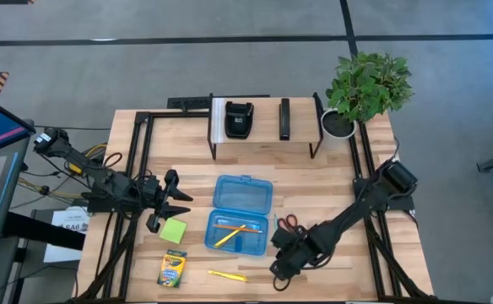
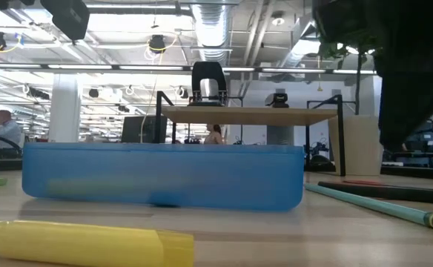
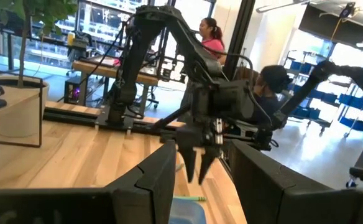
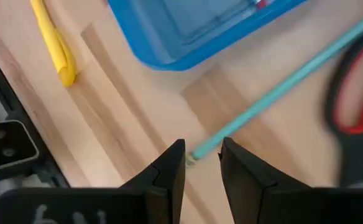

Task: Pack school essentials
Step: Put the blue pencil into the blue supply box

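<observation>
On the left side of the pale, striped-grain wooden table, the left gripper hangs with its two dark fingers spread apart and nothing between them, pointing level, high above the table. Below the square green sticky-note pad lies the flat crayon box, green and yellow cardboard, and just right of it the slim yellow highlighter, a smooth plastic tube lying on its side. In the middle sits the translucent blue case, a rounded rectangular plastic box lying open, with a yellow highlighter and an orange pencil crossed in its lower tray. Right of the case, the right gripper is still a little above the table, its fingers only narrowly parted above the near tip of the thin teal pencil, a straight smooth stick lying flat on the wood; the pads do not touch it. Just beside it are the red-handled scissors, loops glossy red. At the table's back stand a black metal rack and a leafy potted plant.
</observation>
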You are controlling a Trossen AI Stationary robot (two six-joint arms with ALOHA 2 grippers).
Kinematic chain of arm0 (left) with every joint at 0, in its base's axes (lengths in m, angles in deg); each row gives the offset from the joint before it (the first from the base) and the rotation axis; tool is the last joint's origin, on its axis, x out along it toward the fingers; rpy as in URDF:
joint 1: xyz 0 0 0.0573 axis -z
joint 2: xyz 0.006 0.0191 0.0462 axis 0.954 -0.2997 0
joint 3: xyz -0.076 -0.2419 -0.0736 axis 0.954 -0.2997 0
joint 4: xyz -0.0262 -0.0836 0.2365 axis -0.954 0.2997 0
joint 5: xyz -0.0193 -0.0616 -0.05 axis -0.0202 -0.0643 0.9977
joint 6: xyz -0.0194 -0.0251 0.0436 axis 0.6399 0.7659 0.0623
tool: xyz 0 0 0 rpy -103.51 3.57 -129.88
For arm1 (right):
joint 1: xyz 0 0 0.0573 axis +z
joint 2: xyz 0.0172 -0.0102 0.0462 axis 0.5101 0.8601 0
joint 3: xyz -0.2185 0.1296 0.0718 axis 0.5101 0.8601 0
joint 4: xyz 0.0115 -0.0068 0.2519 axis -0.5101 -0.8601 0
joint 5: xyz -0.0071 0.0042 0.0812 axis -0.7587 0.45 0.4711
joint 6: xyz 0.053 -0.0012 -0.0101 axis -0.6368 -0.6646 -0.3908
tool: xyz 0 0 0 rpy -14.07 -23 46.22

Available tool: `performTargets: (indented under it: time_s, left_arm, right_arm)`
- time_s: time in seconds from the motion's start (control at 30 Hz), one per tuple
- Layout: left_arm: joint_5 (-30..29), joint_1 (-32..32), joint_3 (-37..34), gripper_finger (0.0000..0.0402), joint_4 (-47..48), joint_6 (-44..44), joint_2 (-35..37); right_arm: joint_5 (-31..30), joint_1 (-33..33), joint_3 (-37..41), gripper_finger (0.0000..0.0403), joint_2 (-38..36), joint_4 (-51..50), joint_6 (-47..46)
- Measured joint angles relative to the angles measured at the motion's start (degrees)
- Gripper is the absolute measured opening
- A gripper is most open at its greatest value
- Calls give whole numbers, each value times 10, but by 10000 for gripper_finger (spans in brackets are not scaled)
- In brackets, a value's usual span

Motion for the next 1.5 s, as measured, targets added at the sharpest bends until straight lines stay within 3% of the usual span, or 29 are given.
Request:
performTargets:
  time_s: [0.4,0.87,1.5]
  left_arm:
    - [0,0,0,138,3,1,0]
    - [1,0,0,138,3,4,0]
    - [1,0,0,138,3,5,0]
  right_arm:
    - [34,1,-42,131,40,-12,-31]
    - [34,8,-42,193,40,-12,-67]
    - [35,17,-41,191,61,-15,-102]
